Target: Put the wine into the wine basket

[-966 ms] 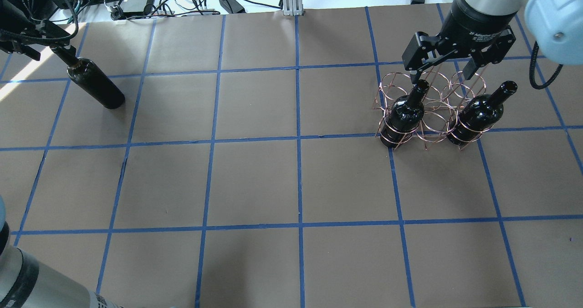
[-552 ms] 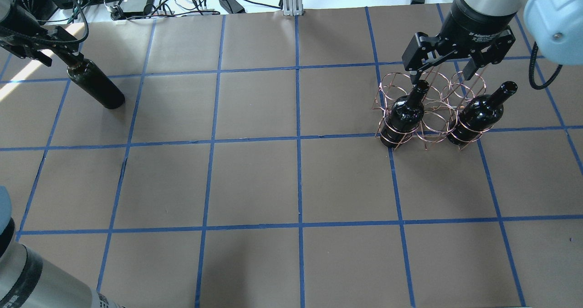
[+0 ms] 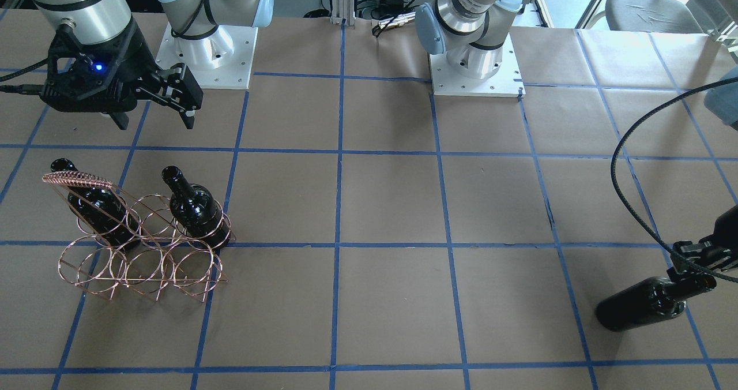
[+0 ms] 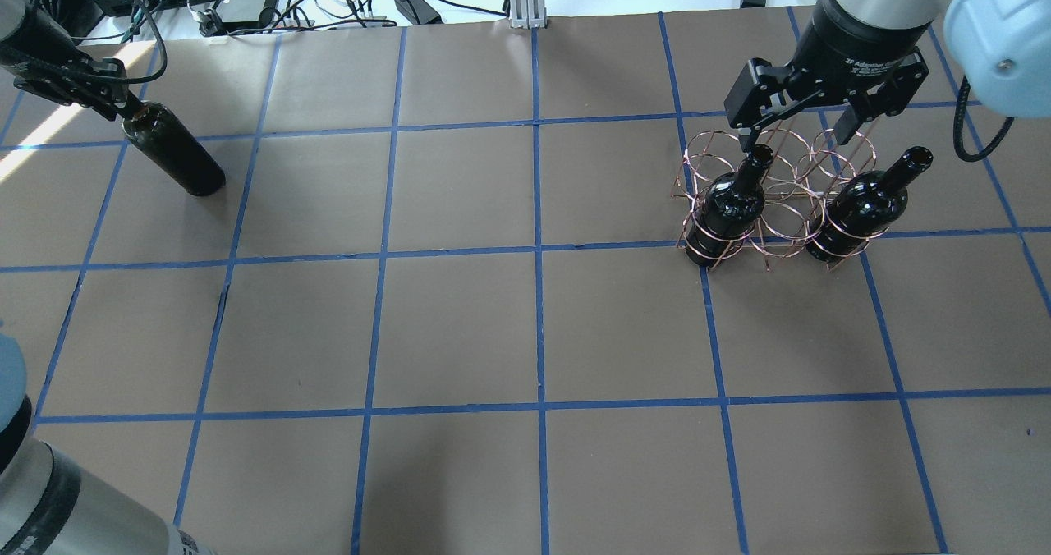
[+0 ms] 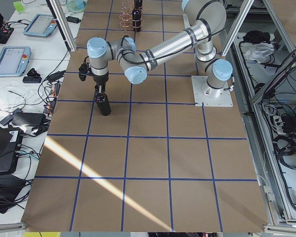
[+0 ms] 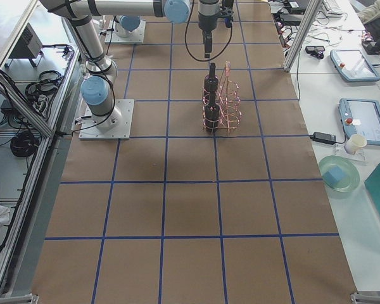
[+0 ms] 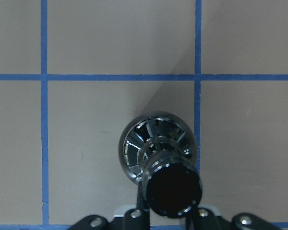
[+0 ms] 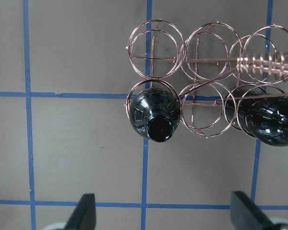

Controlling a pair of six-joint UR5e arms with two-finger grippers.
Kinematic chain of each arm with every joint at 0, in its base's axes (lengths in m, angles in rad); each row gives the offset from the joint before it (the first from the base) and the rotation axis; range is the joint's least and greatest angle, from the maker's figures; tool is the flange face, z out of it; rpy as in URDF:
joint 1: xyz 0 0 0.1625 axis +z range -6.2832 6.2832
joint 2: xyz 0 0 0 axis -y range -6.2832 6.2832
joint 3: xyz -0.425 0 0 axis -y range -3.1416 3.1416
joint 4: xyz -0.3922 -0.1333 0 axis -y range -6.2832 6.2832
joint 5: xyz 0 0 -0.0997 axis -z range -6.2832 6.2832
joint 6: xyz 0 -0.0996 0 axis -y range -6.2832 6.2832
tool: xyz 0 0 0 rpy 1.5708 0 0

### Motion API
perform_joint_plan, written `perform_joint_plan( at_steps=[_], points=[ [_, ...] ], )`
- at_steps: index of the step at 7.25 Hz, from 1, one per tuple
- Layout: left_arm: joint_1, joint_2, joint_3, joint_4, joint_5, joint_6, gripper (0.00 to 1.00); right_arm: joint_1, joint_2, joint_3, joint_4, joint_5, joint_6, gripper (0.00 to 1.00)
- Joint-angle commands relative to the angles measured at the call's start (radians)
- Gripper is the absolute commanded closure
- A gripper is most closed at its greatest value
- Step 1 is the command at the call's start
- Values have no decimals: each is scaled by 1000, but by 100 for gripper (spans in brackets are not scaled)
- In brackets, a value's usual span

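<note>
Wine bottle (image 4: 174, 157) of glossy black glass, unlabelled, with a slim neck and a lipped mouth, stands upright on the brown paper-covered bench (image 4: 460, 325), which is marked into squares with blue tape. It is at the far end on the robot's left, well apart from the basket. The left gripper (image 4: 123, 105) sits over its top with the jaws pinching the neck just under the lip. In the left wrist view the dark mouth fills the space between the two fingers.

At the other end of the bench is the copper-coloured wire basket (image 8: 206, 91), six round rings in two rows, with a wire-wrapped arched handle (image 3: 75, 178). Two more black glass bottles stand in it, both in the row nearer the robot. One (image 4: 727, 210) is in the end ring toward the bench's middle and the other (image 4: 862, 206) is in the opposite end ring, with one ring between them.

The right gripper (image 3: 154, 119) hangs in the air above the basket, jaws spread wide, touching neither the wire nor the bottles.
</note>
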Motion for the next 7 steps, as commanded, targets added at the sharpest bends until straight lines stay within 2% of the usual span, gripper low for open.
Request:
perform_joint_plan(
  at_steps=[1,2,4,6,7],
  points=[
    [-8,0,0,4,-1,-1,67,0,0,1,0,0,1,0],
    [-8,-2,-1,4,-2,-1,34,0,2,1,-7,2,1,0],
    [-8,-2,-2,5,-2,2,33,2,0,1,-13,2,1,0],
    [-8,-6,-1,62,-4,29,34,2,2,1,-10,0,0,0],
    [-9,-6,-5,63,-5,42,37,2,2,1,-10,-1,0,0]
  ],
)
